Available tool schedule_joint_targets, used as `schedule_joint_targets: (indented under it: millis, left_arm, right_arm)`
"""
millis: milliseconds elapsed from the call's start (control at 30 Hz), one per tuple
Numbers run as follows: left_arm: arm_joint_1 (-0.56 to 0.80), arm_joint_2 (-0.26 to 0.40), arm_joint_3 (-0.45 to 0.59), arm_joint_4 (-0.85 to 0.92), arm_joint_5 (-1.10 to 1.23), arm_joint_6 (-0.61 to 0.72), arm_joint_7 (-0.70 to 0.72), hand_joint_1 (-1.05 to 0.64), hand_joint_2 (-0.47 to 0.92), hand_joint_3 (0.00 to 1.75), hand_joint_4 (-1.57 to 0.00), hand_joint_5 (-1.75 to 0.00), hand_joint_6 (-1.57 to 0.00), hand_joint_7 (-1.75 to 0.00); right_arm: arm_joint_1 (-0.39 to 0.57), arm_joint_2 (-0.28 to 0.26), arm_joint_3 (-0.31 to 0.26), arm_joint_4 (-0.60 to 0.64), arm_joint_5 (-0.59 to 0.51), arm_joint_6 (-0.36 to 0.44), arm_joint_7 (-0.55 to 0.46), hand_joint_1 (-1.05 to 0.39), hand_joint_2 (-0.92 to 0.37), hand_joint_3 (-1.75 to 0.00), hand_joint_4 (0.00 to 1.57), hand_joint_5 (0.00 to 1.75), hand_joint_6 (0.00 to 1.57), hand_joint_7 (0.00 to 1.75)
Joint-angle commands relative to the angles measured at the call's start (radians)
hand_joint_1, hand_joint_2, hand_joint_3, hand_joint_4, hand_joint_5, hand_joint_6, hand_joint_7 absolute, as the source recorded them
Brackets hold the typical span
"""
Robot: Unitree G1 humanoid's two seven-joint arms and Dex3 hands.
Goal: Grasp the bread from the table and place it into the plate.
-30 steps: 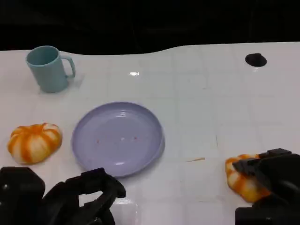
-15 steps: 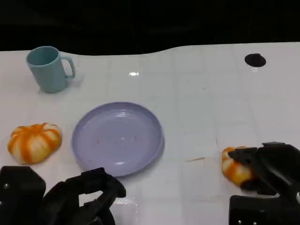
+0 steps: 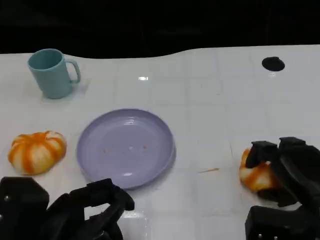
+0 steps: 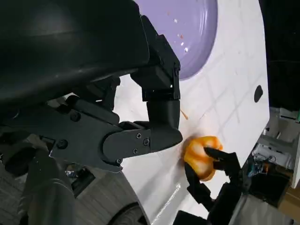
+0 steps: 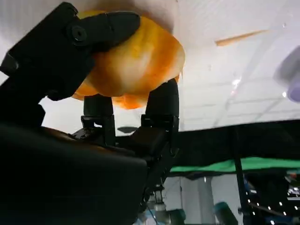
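Fingers [image 5: 101, 28] of the right hand [image 3: 282, 170] clasp the orange bread [image 5: 131, 65] from opposite sides, well right of the plate [image 3: 125, 147]; it looks light, soft, squashable, best cradled around its middle.

Worktop [image 3: 210, 100]: white, faint tile grid, glare spot near back centre. On it: teal mug [image 3: 51, 73] at back left, handle to the right; lavender plate [image 3: 125, 147] at centre; orange-and-white striped bread [image 3: 37, 151] just left of the plate, apart from it; small dark round spot [image 3: 272, 63] back right; thin orange sliver [image 3: 209, 170] right of the plate.
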Motion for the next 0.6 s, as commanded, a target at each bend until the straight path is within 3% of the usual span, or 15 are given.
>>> schedule_joint_targets:
  millis: [33, 267, 600]
  left_arm:
    - [-0.001, 0.004, 0.002, -0.010, 0.003, -0.001, 0.008, -0.40, 0.92, 0.53, -0.69, -1.75, -0.64, -1.40]
    - [-0.004, -0.001, 0.003, -0.009, 0.000, 0.010, 0.017, -0.40, 0.92, 0.52, -0.69, -1.75, -0.64, -1.39]
    - [-0.003, -0.001, -0.003, -0.004, 0.002, -0.003, 0.007, -0.40, 0.92, 0.52, -0.69, -1.75, -0.64, -1.39]
  right_arm:
    - [-0.028, 0.003, -0.011, -0.001, 0.034, -0.032, -0.046, -0.05, -0.34, -1.15, 0.93, 1.75, 0.81, 1.58]
    - [-0.061, 0.039, -0.003, -0.032, 0.060, -0.078, -0.073, -0.11, -0.31, -1.26, 0.97, 1.75, 0.77, 1.71]
    - [-0.127, 0.146, 0.020, -0.051, 0.145, -0.101, 0.008, -0.08, -0.24, -1.39, 0.99, 1.75, 0.76, 1.74]
